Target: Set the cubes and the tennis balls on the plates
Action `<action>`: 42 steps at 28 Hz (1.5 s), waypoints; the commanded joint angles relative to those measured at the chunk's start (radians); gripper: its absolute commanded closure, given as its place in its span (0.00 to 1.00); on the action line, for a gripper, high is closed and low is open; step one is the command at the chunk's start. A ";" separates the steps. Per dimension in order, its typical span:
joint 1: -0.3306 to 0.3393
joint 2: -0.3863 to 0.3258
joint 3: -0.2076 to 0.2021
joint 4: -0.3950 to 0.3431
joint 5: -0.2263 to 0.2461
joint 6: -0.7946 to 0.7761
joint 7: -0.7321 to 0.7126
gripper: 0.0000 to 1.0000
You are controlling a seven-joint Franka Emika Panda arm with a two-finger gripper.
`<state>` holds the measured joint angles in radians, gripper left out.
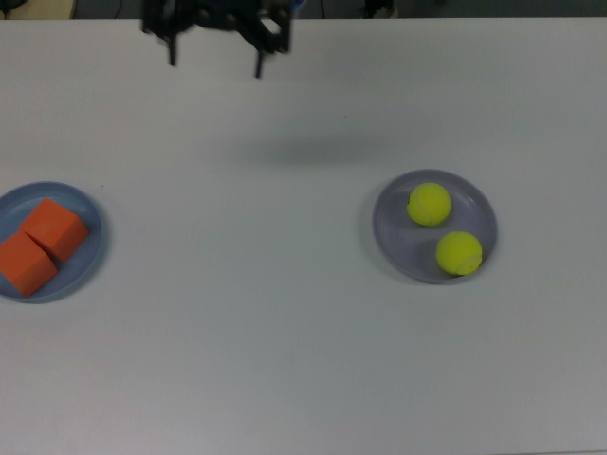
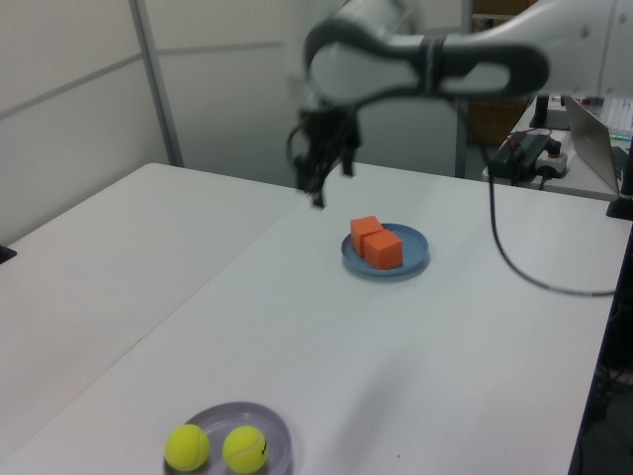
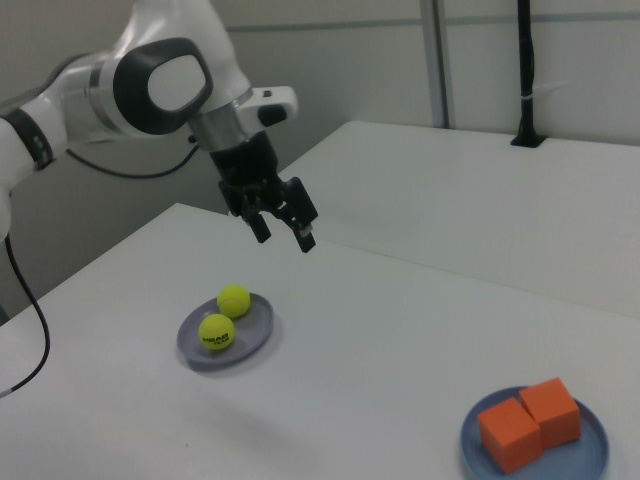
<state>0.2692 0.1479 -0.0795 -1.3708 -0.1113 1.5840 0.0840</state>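
Observation:
Two orange cubes [image 1: 55, 227] [image 1: 24, 264] sit side by side on the blue plate [image 1: 91, 248] at the top view's left. Both tennis balls [image 1: 429, 204] [image 1: 459, 253] lie on the lavender plate [image 1: 396, 243] at the top view's right. My gripper [image 1: 214, 57] hangs open and empty high above the table's far edge, between the two plates and away from both. The right view shows the gripper [image 3: 285, 237] above and in front of the tennis balls [image 3: 234, 299] [image 3: 214, 332]. In the left view the gripper [image 2: 331, 178] hovers nearer the camera than the cubes [image 2: 365, 230] [image 2: 384, 249].
A black cable [image 2: 514, 257] trails from the arm across the left view's right. A laptop [image 2: 593, 124] and clutter stand at the left view's far right. A black pole [image 3: 525, 70] rises at the table's far edge in the right view.

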 commanded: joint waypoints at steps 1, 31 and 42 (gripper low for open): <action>-0.096 -0.054 -0.005 -0.040 0.061 -0.076 -0.013 0.00; -0.390 -0.094 -0.010 -0.034 0.070 -0.165 -0.039 0.00; -0.392 -0.105 -0.008 -0.034 0.074 -0.165 -0.039 0.00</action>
<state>-0.1200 0.0803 -0.0877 -1.3758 -0.0652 1.4274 0.0609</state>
